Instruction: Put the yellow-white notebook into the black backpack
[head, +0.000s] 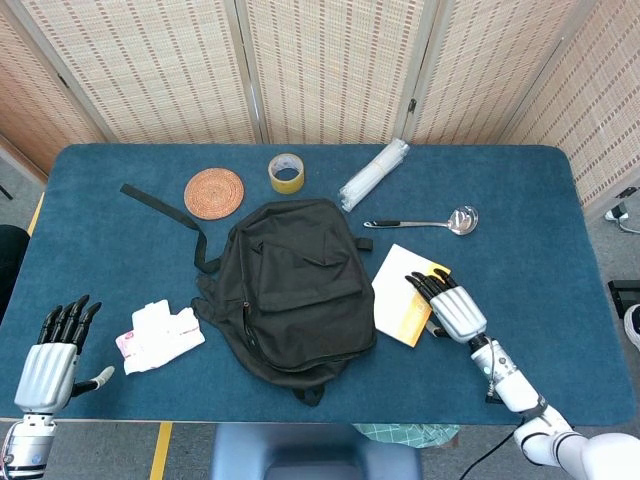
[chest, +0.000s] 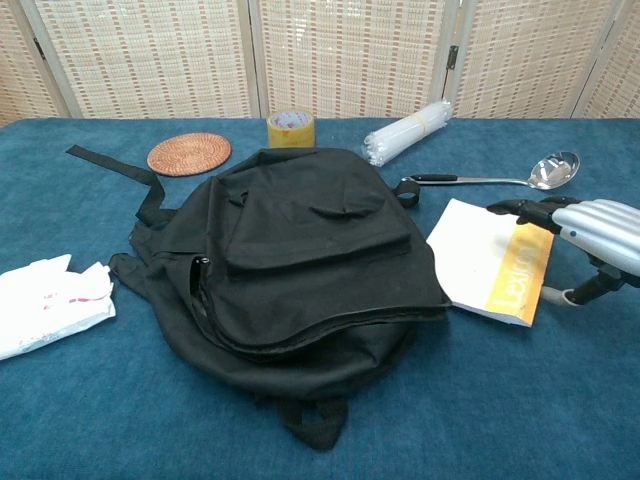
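Matt black cloth backpack (head: 290, 285); glossy metal ladle (head: 425, 221); woven coaster (head: 214, 192); smooth paper notebook (head: 403, 293)

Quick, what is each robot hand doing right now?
Left hand: open, holding nothing.
Right hand: fingers over the notebook; a grip cannot be told.

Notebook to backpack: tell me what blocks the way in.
Nothing lies between the yellow-white notebook and the black backpack; their edges nearly meet. The right hand reaches over the notebook's yellow edge. No wide opening shows in the backpack, which lies flat.
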